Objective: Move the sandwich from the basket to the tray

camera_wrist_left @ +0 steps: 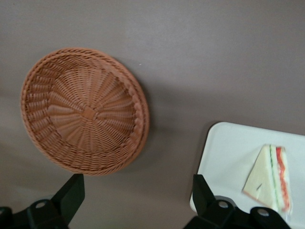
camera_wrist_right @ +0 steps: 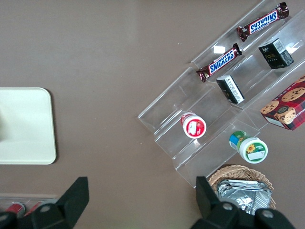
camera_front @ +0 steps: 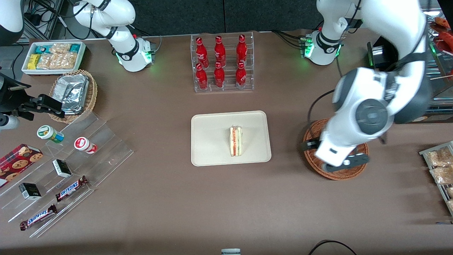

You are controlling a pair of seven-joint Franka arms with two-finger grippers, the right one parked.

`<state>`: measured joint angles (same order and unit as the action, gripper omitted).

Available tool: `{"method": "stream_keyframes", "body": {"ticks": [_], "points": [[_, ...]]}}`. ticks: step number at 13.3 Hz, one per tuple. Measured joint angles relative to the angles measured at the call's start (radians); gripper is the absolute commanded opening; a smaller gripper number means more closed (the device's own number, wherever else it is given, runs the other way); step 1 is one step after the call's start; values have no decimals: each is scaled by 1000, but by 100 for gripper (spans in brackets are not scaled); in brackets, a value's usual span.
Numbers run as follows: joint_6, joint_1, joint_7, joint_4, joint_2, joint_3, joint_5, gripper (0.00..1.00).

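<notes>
The sandwich [camera_front: 236,141] [camera_wrist_left: 269,176], a pale bread wedge with red, orange and green layers, lies on the cream tray [camera_front: 208,141] [camera_wrist_left: 224,148], about at its middle. The reddish-brown wicker basket [camera_front: 339,174] [camera_wrist_left: 85,109] stands beside the tray toward the working arm's end, and nothing shows inside it. My gripper [camera_front: 329,156] [camera_wrist_left: 137,191] hangs above the basket, raised well off the table. It is open and its fingers [camera_wrist_left: 74,191] hold nothing; only brown table shows between them. The arm covers much of the basket in the front view.
A clear rack of red bottles [camera_front: 222,63] stands farther from the front camera than the tray. Toward the parked arm's end are a stepped acrylic stand with snacks [camera_front: 70,166], a tan basket of foil packets [camera_front: 76,94] and a white bin [camera_front: 53,56]. Snack packets [camera_front: 440,170] lie at the working arm's end.
</notes>
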<state>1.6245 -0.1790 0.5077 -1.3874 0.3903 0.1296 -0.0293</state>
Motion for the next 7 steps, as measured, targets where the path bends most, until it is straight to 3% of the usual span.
{"method": "stream_keyframes", "body": {"ticks": [7], "points": [[-235,130,-290,-96,-259,13,24,100]]}}
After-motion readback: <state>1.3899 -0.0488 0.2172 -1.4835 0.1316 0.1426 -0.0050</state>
